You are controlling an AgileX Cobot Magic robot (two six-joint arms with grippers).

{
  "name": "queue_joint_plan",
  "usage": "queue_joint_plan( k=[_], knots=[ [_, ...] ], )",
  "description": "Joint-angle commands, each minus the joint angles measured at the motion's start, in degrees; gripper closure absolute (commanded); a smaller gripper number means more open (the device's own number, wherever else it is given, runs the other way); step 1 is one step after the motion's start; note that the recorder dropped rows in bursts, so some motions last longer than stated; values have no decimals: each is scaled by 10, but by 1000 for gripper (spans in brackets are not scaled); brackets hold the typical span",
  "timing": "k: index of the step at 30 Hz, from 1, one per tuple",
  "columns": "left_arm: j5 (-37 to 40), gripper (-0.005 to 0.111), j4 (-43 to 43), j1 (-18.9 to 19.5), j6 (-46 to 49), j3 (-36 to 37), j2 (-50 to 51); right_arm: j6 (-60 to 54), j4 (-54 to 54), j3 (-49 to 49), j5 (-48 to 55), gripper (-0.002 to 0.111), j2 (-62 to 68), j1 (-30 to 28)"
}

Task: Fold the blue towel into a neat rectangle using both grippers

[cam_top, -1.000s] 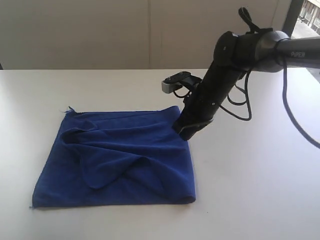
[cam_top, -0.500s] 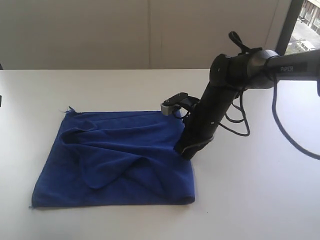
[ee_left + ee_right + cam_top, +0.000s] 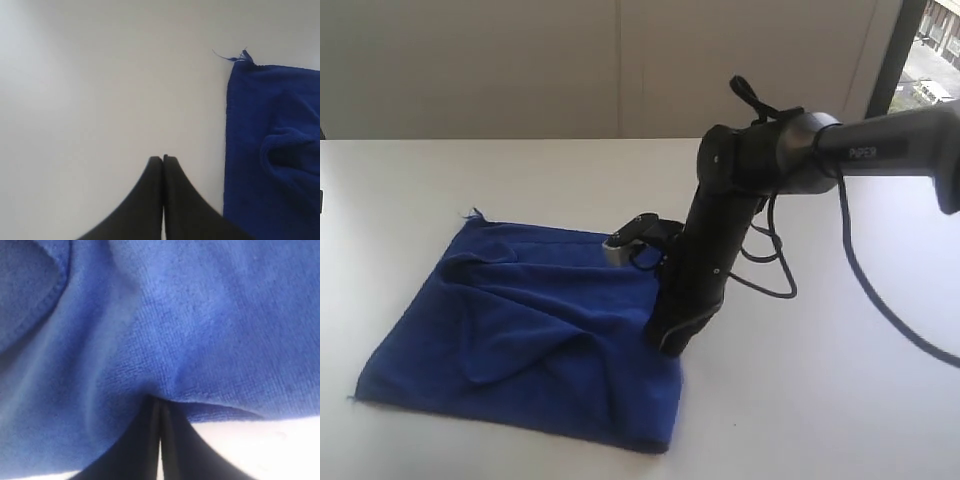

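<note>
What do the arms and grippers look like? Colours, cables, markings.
Only the right arm shows in the exterior view: black jointed links, a dark grey tubular link with pale lettering, blurred. Thin black cables loop off it, and a small grey-silver block sits at its end. In the wrist views, left gripper and right gripper have slim, plain black fingers tapering to points.

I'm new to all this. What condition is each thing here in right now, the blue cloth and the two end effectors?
Blue towel: lying rumpled on the table, one layer loosely folded over, not a neat rectangle yet.
Right end effector: shut, pinching the towel's edge.
Left end effector: shut, holding nothing, over bare table beside the towel.
</note>
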Motion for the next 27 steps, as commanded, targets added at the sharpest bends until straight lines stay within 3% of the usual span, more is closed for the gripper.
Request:
queue_joint_plan(
  k=[1,10,14,22,27],
  knots=[
    [-1,107,-8,1,-2,2,-1,27,-8,18,70,108,12,54],
    [-7,107,-8,1,-2,2,-1,35,22,16,85,108,12,188],
    [-10,107,-8,1,-2,2,-1,33,31,1,76,108,2,220],
    [-1,107,-8,1,-2,2,-1,33,4,-74,37,108,-63,207],
    [6,107,-8,1,-2,2,-1,35,-42,-104,-72,108,-70,174]
  ],
)
